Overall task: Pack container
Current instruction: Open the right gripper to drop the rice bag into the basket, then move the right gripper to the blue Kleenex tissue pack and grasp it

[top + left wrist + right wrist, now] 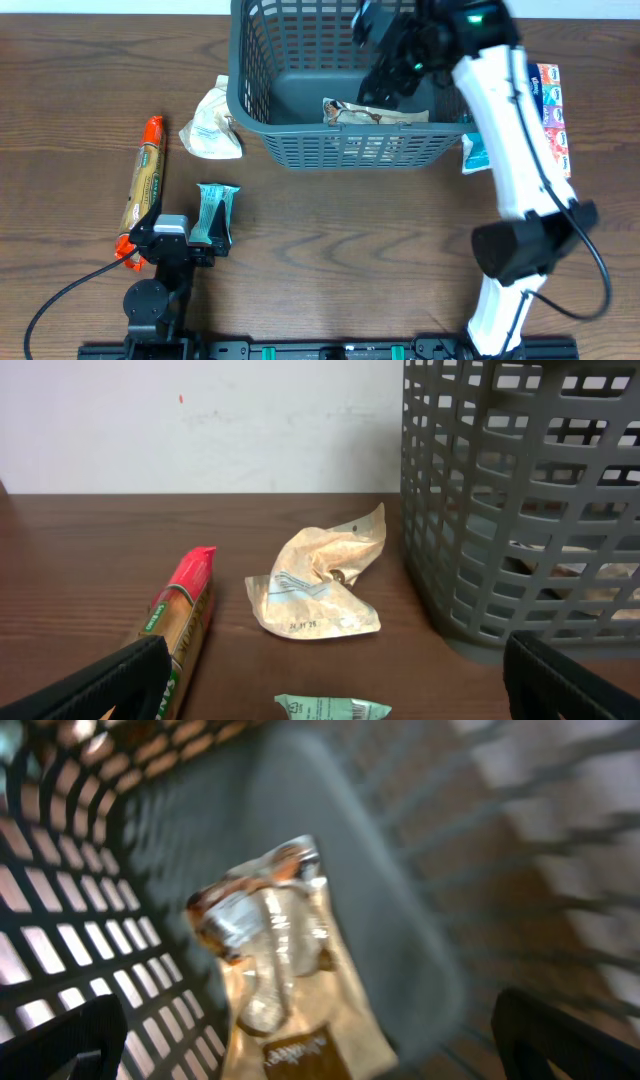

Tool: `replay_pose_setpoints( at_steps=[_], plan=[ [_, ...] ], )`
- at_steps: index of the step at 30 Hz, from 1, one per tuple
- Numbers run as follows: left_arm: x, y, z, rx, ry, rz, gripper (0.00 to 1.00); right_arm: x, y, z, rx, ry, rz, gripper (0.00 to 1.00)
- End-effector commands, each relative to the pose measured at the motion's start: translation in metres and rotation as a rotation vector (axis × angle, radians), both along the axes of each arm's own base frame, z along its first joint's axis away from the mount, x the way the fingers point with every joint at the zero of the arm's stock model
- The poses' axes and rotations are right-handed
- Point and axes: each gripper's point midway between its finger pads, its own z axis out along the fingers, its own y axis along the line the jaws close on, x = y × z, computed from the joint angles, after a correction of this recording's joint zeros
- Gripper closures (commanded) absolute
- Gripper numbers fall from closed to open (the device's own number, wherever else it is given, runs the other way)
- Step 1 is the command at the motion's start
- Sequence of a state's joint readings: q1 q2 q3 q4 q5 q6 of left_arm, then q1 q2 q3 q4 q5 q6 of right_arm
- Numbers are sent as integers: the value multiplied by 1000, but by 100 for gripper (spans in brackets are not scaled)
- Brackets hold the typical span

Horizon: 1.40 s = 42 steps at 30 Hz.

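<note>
The dark grey lattice basket [250,95] stands at the top middle of the table; it also shows in the left wrist view [520,510]. A brown and white snack bag [372,113] lies inside it against the near wall, seen blurred in the right wrist view [280,980]. My right gripper [385,80] hangs open and empty over the basket's inside, above that bag [300,1050]. My left gripper [200,245] rests open near the front left, close to a green packet [215,212] [335,708].
A crumpled tan bag [212,128] [320,585] lies left of the basket. A long yellow packet with orange ends lies at the far left. A colourful box [553,110] and a teal packet [474,152] lie right of the basket.
</note>
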State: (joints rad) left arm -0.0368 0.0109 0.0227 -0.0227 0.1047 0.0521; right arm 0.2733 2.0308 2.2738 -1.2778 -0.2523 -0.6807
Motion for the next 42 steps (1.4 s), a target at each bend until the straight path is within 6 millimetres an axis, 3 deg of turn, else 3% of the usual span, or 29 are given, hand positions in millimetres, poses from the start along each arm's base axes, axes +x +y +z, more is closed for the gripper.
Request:
replay_pose_setpoints(
  at_steps=[1, 4, 8, 11, 13, 18, 24, 28, 33, 42],
  plan=[
    [-1, -4, -16, -6, 46, -21, 1, -5, -39, 82, 55, -169, -215, 1],
    [-1, -4, -16, -6, 46, -21, 1, -6, -77, 121, 82, -262, -428, 1],
    [-1, -4, -16, -6, 46, -21, 1, -18, -167, 161, 107, -380, -900, 1],
    [-1, -4, -16, -6, 46, -21, 1, -38, -215, 168, 105, -393, -1078, 1],
    [-1, -4, -16, -6, 46, -21, 1, -52, -242, 163, 78, -361, -1150, 1],
    [-1, -4, -16, -6, 46, -21, 1, -77, -298, 130, 54, -215, -1352, 1],
    [-1, -4, -16, -6, 46, -21, 1, -61, -316, 83, 106, -24, -1172, 1],
    [-1, -4, -16, -6, 46, -21, 1, -58, -351, 36, 110, 121, -1260, 1],
    [-1, -4, -16, -6, 45, -21, 1, -51, -372, -16, 93, 260, -1256, 1],
    [-1, -4, -16, -6, 45, -21, 1, -29, -380, -101, 40, 430, -1167, 1]
  ],
)
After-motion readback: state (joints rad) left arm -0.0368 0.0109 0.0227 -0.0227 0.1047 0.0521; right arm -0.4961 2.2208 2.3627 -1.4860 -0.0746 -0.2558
